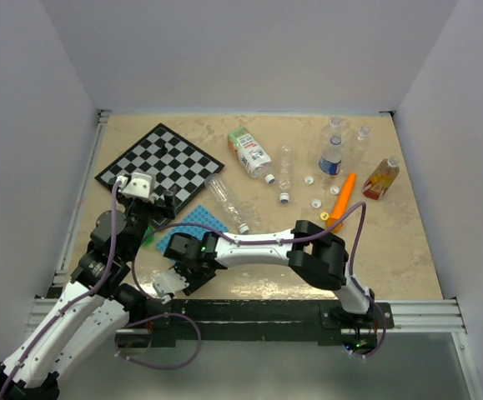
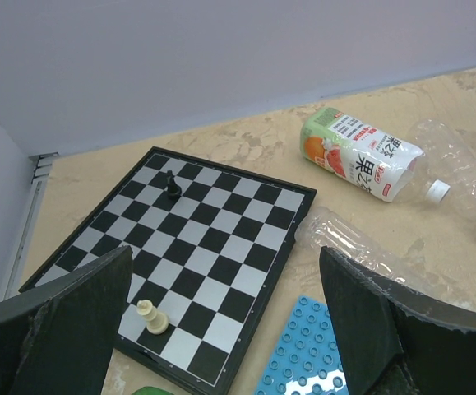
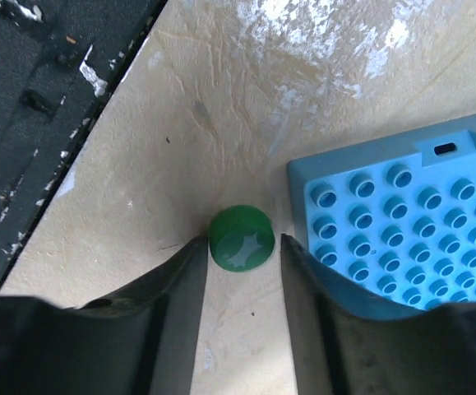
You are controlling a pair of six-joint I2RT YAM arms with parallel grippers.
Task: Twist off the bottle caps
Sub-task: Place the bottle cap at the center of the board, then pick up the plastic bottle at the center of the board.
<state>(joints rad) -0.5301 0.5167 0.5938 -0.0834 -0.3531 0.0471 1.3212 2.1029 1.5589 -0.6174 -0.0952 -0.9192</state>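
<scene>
My right pincer [image 3: 244, 243] low on the tabletop [image 3: 303, 99], tips flanking the green bottle cap [image 3: 240, 240] but not clamped, a sliver of gap at one finger, cap sitting closed top up, axis upright, blue studded plate [image 3: 402, 230] at its 3 o'clock, left pincer [image 2: 225, 257] gaping wide above the chessboard [image 2: 221, 210].

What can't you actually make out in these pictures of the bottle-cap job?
Top view: the green cap is hidden under the right arm.
Right wrist view: whether the right gripper pinches that cap; contact is unclear.
Left wrist view: a green object is cut off by the bottom edge.
</scene>
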